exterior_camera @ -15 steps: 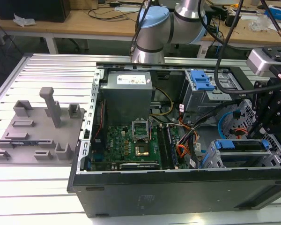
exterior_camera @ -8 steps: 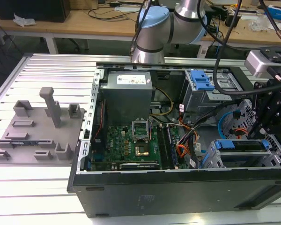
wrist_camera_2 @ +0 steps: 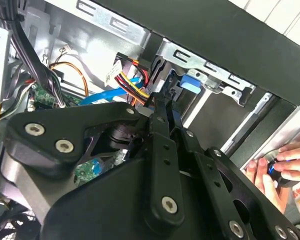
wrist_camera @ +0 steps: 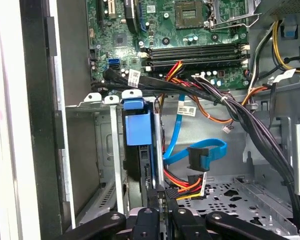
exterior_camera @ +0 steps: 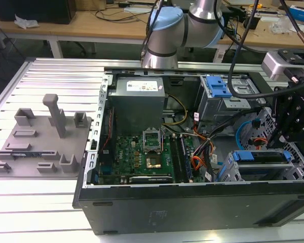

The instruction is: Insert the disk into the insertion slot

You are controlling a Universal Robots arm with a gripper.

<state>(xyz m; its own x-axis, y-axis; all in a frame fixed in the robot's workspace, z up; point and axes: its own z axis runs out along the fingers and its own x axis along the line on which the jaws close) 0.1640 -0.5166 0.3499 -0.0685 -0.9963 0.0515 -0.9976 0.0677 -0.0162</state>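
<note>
- Open PC case, 4 o'clock in the exterior view: my gripper hangs over the insertion slot, the light grey cage.
- Fingers narrow, pinched on the disk by its edge, as far as I can tell.
- Disk, blue carrier round it, lies approx level in the bay; it looks part-seated.
- Step in hand, my read: insertion, not yet fully home.
- Seating calls for a straight push along the rails, w/ blue cable & orange wires just beside kept clear.
</note>
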